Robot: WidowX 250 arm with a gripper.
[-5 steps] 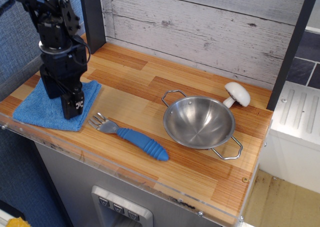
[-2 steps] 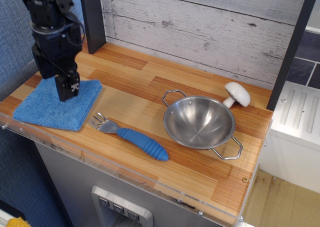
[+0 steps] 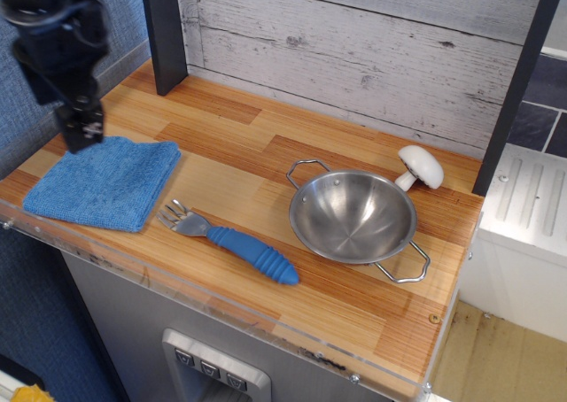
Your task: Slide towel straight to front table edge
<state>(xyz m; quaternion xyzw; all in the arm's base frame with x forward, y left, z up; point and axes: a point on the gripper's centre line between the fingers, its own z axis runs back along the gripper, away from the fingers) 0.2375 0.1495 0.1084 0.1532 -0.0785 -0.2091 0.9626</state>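
The bright blue folded towel point(image 3: 102, 186) lies flat at the left end of the striped wood countertop, its near side close to the front table edge point(image 3: 177, 296) with its clear acrylic strip. My black gripper point(image 3: 81, 133) hangs above the towel's far left corner, lifted off the cloth. Its fingers are wide open and hold nothing.
A blue-handled fork point(image 3: 232, 242) lies just right of the towel. A steel bowl point(image 3: 353, 217) with wire handles stands at centre right, with a white mushroom point(image 3: 420, 166) behind it. A dark post point(image 3: 164, 32) and a whitewashed plank wall stand at the back.
My gripper has lifted off the towel and moved up and to the left. The towel, fork and bowl have stayed where they were.
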